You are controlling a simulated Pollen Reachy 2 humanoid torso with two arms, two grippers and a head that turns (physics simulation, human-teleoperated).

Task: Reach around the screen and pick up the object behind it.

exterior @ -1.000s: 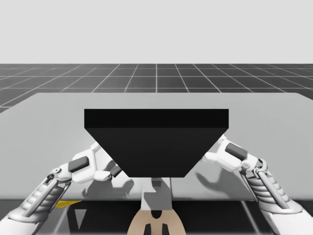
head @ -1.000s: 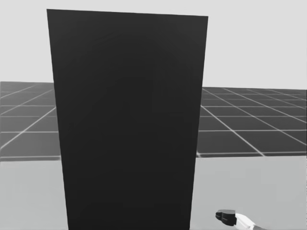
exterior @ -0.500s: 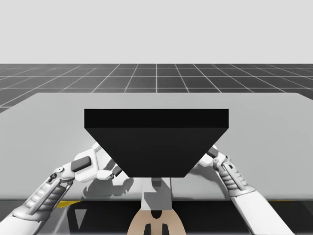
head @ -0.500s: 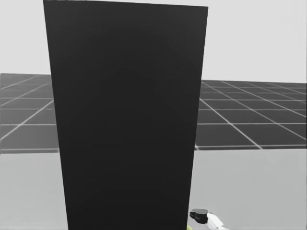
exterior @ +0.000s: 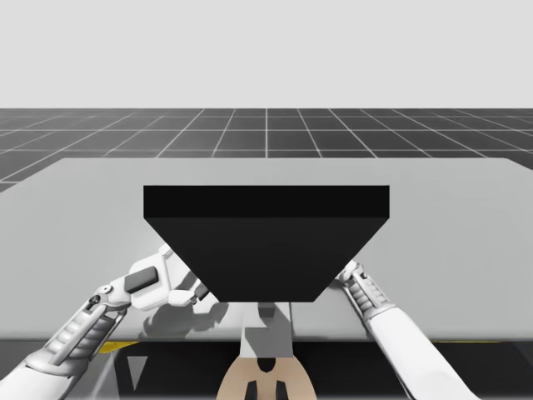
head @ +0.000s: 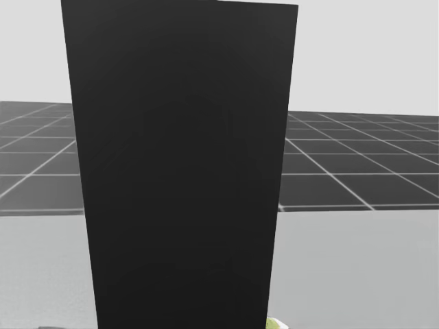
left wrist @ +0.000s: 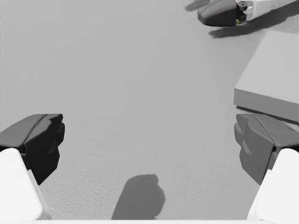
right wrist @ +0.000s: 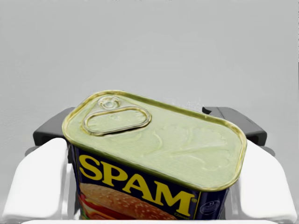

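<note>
A grey table (exterior: 83,208) on dark gridded floor (exterior: 266,129) bears what may be a flat grey slab (left wrist: 273,74)

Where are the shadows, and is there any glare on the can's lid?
Left wrist view: soft shadow on the table between the open jaws of the left gripper. High view: arm shadows beside the black screen. Right wrist view: the blue can, gold lid evenly lit, no glare.

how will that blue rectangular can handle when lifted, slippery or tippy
The blue rectangular can looks like rigid metal, so it likely won't crush. Its flat sides should grip well, though the smooth printed side may be a bit slippery. The pull tab lies unopened on the lid: probably full and fairly heavy for its size.
</note>
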